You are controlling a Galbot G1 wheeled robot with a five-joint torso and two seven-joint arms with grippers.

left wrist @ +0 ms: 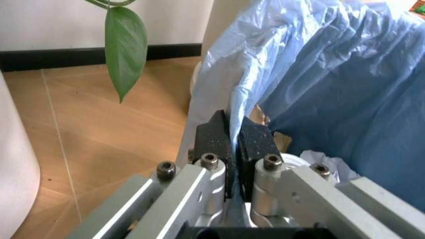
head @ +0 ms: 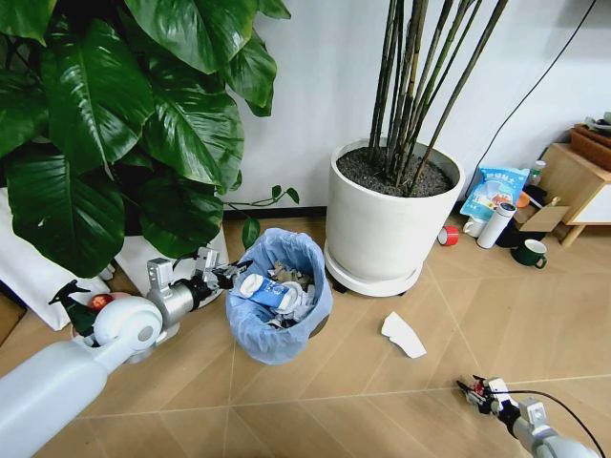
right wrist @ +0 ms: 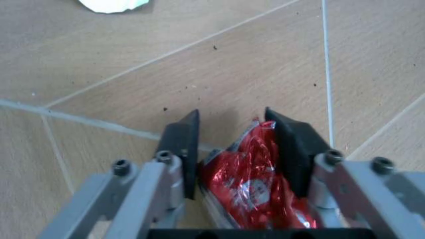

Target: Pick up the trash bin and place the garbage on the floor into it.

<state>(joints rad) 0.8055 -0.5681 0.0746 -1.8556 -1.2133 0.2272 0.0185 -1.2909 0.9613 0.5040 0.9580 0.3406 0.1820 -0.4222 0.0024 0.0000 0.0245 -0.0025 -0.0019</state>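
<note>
The trash bin point(head: 279, 310), lined with a crinkly light blue bag, sits between the two plants with white and blue garbage point(head: 270, 290) inside. My left gripper point(head: 229, 274) is at its near-left rim; in the left wrist view the gripper point(left wrist: 234, 130) is shut on the bag-covered rim point(left wrist: 226, 74). My right gripper point(head: 480, 390) is low over the floor at the front right. It is closing on a red packet point(right wrist: 249, 172), which sits between the black fingers point(right wrist: 182, 147). A crumpled white paper point(head: 403, 334) lies on the floor between bin and right gripper.
A large white pot point(head: 387, 229) with bamboo stems stands right of the bin, and a big leafy plant point(head: 105, 124) stands left. A dark green spray bottle point(head: 88, 307) is by my left arm. A white tumbler point(head: 496, 225), green mug point(head: 531, 253) and wooden furniture point(head: 578, 176) sit far right.
</note>
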